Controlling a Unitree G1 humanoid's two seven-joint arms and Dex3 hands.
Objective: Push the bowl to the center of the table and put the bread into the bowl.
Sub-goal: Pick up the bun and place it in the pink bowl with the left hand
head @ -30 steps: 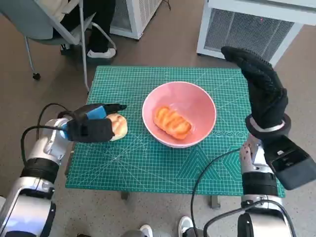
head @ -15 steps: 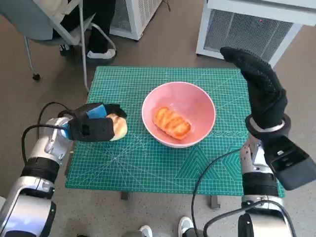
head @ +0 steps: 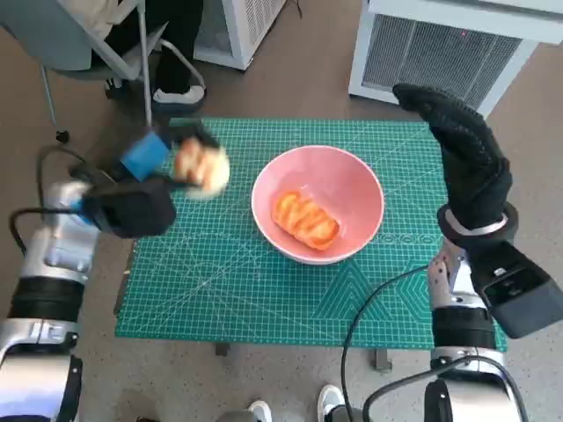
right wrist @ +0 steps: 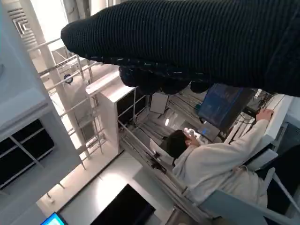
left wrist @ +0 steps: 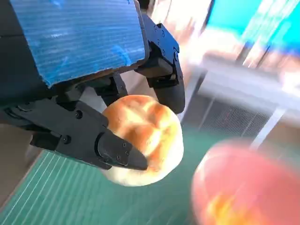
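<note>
1. The bread roll [head: 201, 167] is round and domed, golden-brown on its crust and pale cream along its lower edge, blurred in the head view at the upper left of the green mat [head: 264, 299].
2. The left robot hand [head: 141, 189] grasps the bread roll, its black fingers [left wrist: 117, 152] closed against the crust; the roll sits raised off the mat, just left of the pink bowl [head: 352, 185].
3. The bowl is a smooth, glossy, round pink vessel lying near the middle of the desk [head: 220, 347], and a second piece, an oblong orange-glazed bread [head: 305, 218] with ridged stripes, lies inside it.
4. The right robot hand [head: 462, 149], in black knitted glove, stands upright at the right of the frame with fingers extended and nothing in it.
5. The left wrist view gives what the head view blurs: the roll's [left wrist: 143, 136] lobed, crackled crust, the ribbed blue tape [left wrist: 79, 37] on the hand's back, and hard, angular, matte black finger segments. There the bowl [left wrist: 243, 187] is only a pink smear at lower right.
6. The right wrist view shows the coarse knit of the glove [right wrist: 197, 42] along the top, and below it a person [right wrist: 215, 164] in a pale top seated in a chair, reaching toward a monitor [right wrist: 225, 105]; neither bread nor bowl appears there.
7. The mat is a flat, white-gridded cutting surface.
</note>
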